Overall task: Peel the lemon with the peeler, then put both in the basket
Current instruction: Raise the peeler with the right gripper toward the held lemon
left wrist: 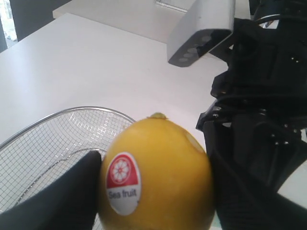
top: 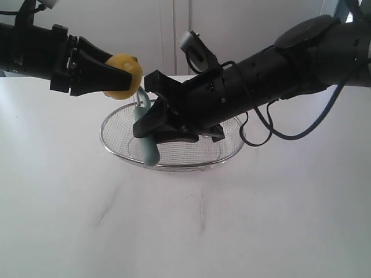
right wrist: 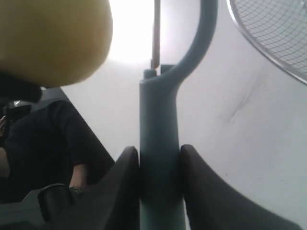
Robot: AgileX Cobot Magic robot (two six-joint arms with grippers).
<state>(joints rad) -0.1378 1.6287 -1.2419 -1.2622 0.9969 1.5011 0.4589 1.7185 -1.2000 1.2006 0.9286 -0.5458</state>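
step in hand: peeling, by my reading. both tools are raised and brought together over the basket, and nothing lies in it yet.
left claw point(top: 119, 78): clenched on the lemon point(top: 126, 63), one finger on each side of it, holding it in the air above the left rear rim of the basket point(top: 185, 156).
lemon: skin looks whole in the left wrist view, with a red and white sticker point(left wrist: 123, 184) facing that camera. a pale patch sits near its top; i cannot tell if that is glare or a shaved spot.
right claw point(top: 149, 130): clenched on the teal handle of the peeler point(top: 149, 152), which stands roughly upright with the y-shaped head up, just under and beside the lemon.
blade contact: the right wrist view shows the head close to the fruit with bright background between them. i cannot tell whether the blade touches.
basket: resting on the white desk point(top: 261, 220), below both claws, the peeler's handle hanging down in front of its mesh.
next move calls for: closing the last gap so the blade meets the skin, then a light stroke along the curve, clear of the left fingers, while the left claw holds firm against the push.
left to do: the peeling itself, then both items lowered into the basket.
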